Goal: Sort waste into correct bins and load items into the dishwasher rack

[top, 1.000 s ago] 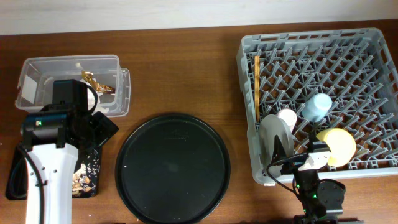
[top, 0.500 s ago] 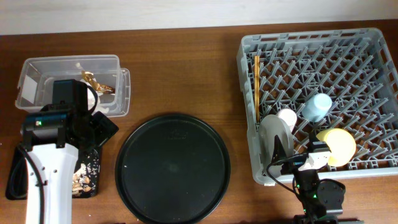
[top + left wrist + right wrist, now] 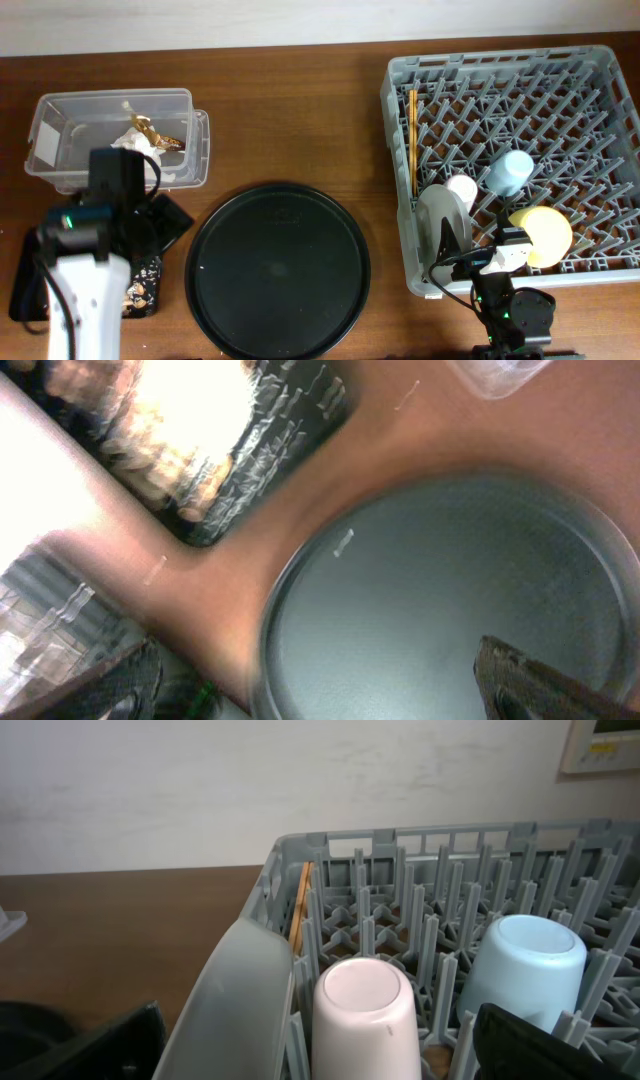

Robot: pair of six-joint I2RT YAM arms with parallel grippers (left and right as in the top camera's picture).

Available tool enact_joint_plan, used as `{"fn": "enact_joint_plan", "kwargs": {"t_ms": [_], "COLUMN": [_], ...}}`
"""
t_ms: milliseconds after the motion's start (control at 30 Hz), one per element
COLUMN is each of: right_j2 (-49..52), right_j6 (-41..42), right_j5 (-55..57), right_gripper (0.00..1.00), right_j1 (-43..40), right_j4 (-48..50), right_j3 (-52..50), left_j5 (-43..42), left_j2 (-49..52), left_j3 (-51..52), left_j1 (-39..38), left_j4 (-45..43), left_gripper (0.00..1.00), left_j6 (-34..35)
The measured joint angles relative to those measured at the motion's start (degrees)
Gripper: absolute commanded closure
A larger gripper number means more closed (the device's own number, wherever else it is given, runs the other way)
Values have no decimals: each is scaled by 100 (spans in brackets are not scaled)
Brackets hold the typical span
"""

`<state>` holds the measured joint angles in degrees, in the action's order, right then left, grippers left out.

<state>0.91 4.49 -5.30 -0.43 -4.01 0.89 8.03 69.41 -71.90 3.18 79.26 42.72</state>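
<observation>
The clear box [image 3: 60, 110] at the back left holds crumpled white paper with a gold-brown scrap [image 3: 145, 135]. The shallow black tray [image 3: 150, 262] holds beige food scraps [image 3: 135, 292] and is partly hidden under my left arm. My left gripper [image 3: 160, 215] is open and empty between the two bins; the blurred left wrist view shows its jaws [image 3: 320, 695] over the round tray's edge. The grey rack [image 3: 600, 60] holds chopsticks [image 3: 412, 140], a pink cup [image 3: 462, 188], a blue cup [image 3: 510, 172], a yellow bowl [image 3: 547, 233] and a plate [image 3: 437, 215]. My right gripper [image 3: 320, 1060] is open just before the pink cup [image 3: 365, 1005].
A large round black tray [image 3: 278, 268] lies in the middle of the wooden table; it also shows in the left wrist view [image 3: 450, 590]. The rack's near wall stands behind the fingers of my right gripper [image 3: 490, 262]. A pale wall runs along the back.
My left arm has pulled back toward the table's front, uncovering the white paper in the clear box. The right arm and the rack's contents have not moved.
</observation>
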Motion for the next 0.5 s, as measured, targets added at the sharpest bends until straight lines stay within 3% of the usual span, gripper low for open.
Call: {"fn": "enact_joint_plan", "kwargs": {"t_ms": [100,233,500], "right_j2": [-17,-22,-22], "right_j6": [0,-2,0], "right_j5": [17,22,35], "right_gripper": [1,1,1], "right_j1": [7,7,7], "right_j4": [-2,2,0], "right_j3": [-4,-7,-7], "left_j5": [-50,-330,-356], "left_j2": [-1414,-3587,-5364], "left_j3": [1919,4109,5602], "left_j1": [-352,-549,-553], "left_j4": [-1945,-4159,-5731], "left_gripper": [1,1,1], "left_j6": [-22,-586,-1180]}}
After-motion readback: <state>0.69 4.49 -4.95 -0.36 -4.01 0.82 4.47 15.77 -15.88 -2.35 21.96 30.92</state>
